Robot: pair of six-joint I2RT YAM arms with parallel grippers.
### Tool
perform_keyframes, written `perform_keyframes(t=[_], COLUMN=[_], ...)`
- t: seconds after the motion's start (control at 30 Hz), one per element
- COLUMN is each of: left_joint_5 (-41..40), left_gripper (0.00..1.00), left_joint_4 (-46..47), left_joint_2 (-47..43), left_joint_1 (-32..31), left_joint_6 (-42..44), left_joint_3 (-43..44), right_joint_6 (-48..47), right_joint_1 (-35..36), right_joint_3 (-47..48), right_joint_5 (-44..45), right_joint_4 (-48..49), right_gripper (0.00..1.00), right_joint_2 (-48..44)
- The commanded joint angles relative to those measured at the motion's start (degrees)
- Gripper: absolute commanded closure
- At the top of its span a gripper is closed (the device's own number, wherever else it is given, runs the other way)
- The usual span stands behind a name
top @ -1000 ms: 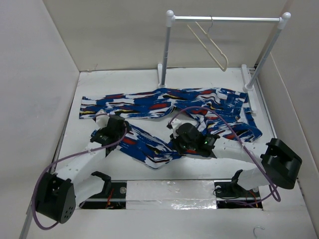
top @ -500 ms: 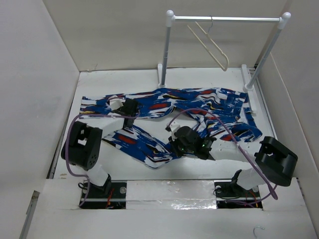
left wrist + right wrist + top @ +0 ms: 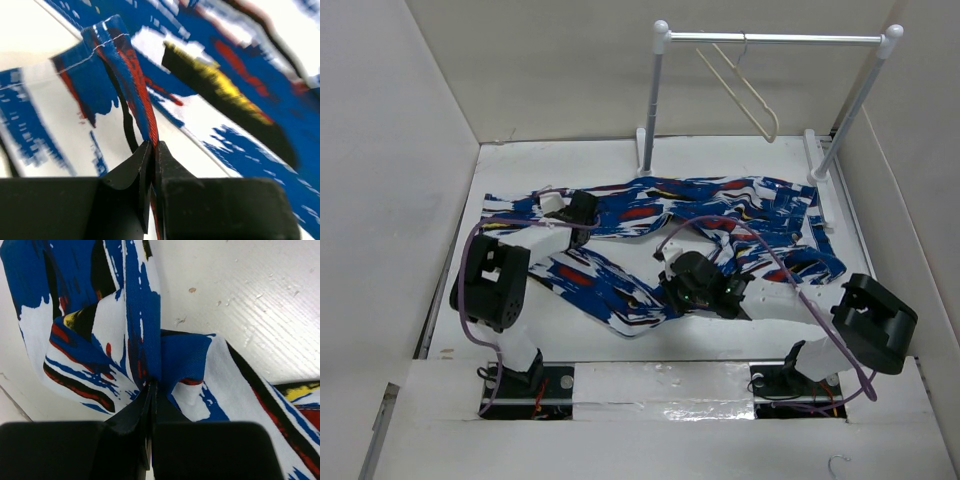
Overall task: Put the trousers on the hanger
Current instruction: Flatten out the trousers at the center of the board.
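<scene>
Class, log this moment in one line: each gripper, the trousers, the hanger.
left gripper: shut on trousers fold | right gripper: shut on trousers fold | trousers: spread on table | hanger: on rail, empty

Both arms reach out low over the table, and both grippers are clamped tight!

The white-and-black left arm (image 3: 525, 240) folds sharply at its black elbow joint just above its base, the white forearm angling out and right to the black two-finger left gripper (image 3: 152, 147), its jaws pinched on a raised fold of the bright blue patterned trousers (image 3: 720, 195). The white-and-black right arm (image 3: 800, 310) bends at its black elbow far right and lies low, pointing left, with the black right gripper (image 3: 151, 387) squeezed flat on a bunched pleat of the same fabric.
</scene>
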Motion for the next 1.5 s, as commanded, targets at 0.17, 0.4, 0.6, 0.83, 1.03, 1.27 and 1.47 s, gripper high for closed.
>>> perform_keyframes(t=[0.17,0.4,0.6,0.83,1.03,1.27,1.47], left_joint_5=[8.14,14.49,17.12,15.29,13.69,12.99,14.58], left_gripper=[1.00,1.00,1.00,0.93,0.34,0.31,0.34], left_joint_4=[-1.53,0.58,2.16,-1.16,-3.73,-5.66,-6.80], left_joint_2=[-21.49,-36.09,-48.41,-58.43,-65.89,-73.10,-73.03], left_joint_1=[6.86,17.15,27.88,32.90,32.90,32.90,32.90], left_joint_6=[4.17,3.65,-4.26,-12.35,-12.10,-4.90,-1.55], left_joint_3=[12.90,5.29,-17.12,-29.01,-29.72,-22.52,-19.00], right_joint_6=[-2.13,-1.52,1.37,5.33,6.83,4.20,-2.39], right_joint_1=[-3.73,-1.28,9.52,20.60,21.31,18.17,7.61], right_joint_3=[18.34,18.18,14.05,15.02,13.44,13.96,16.76], right_joint_5=[7.34,3.30,1.98,-0.22,-0.58,2.77,-8.02], right_joint_4=[-6.62,-3.47,1.71,3.91,2.52,-3.98,-0.48], right_gripper=[1.00,1.00,1.00,1.00,0.80,0.23,0.62], right_joint_2=[-2.50,-3.48,6.36,16.65,14.65,3.06,3.20])
